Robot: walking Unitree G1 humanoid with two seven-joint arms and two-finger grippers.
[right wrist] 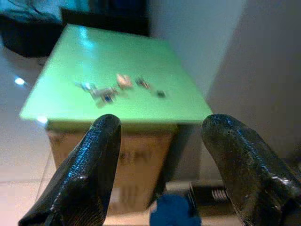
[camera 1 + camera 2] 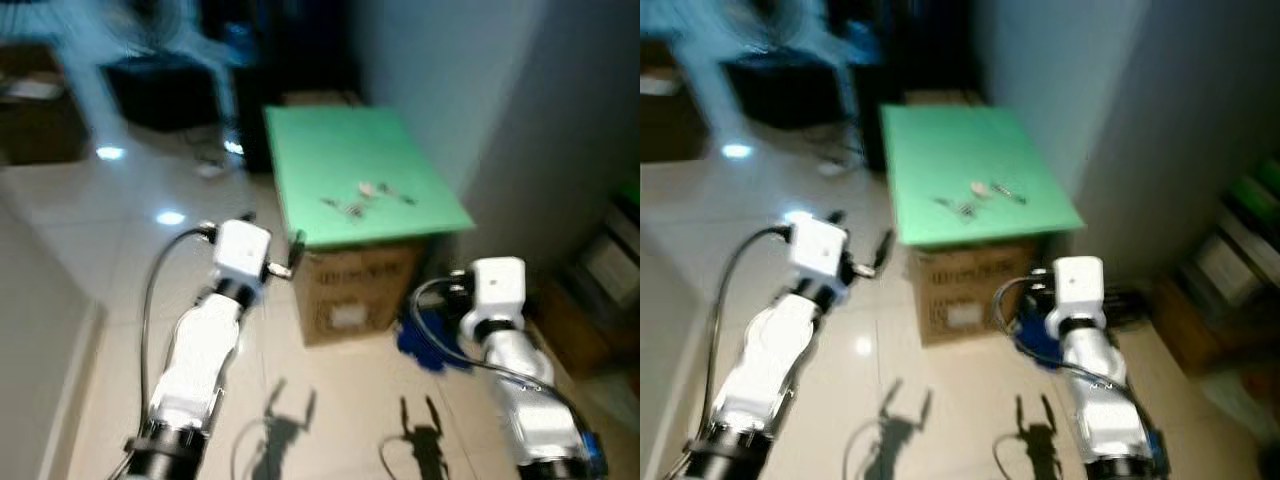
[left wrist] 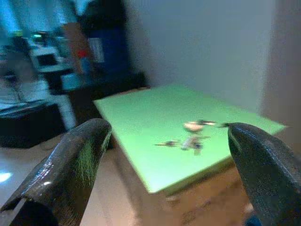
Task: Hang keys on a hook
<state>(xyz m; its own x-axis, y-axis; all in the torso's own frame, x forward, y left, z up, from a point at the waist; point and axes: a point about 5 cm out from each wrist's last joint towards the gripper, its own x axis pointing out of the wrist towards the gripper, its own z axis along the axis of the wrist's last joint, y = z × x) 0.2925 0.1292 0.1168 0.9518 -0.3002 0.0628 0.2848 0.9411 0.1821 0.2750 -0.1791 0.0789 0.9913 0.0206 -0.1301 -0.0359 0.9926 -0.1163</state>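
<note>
A bunch of keys (image 2: 365, 196) lies spread on a green board (image 2: 330, 140) that tops a cardboard box (image 2: 355, 285) beside a grey wall. The keys (image 3: 193, 139) lie ahead of my left gripper (image 3: 169, 165), which is open with nothing between its fingers (image 3: 75, 160). My right gripper (image 1: 162, 165) is open too, empty, short of the box, with the keys (image 1: 113, 89) beyond it. Both white arms, left (image 2: 205, 350) and right (image 2: 515, 370), reach forward over the tiled floor. The views are blurred.
A blue object (image 2: 425, 345) lies on the floor at the box's right corner. Dark furniture (image 2: 160, 85) and a white fan stand at the back left. Shelves with boxes (image 2: 610, 270) stand at the right. Pale floor tiles (image 2: 90, 230) lie open to the left.
</note>
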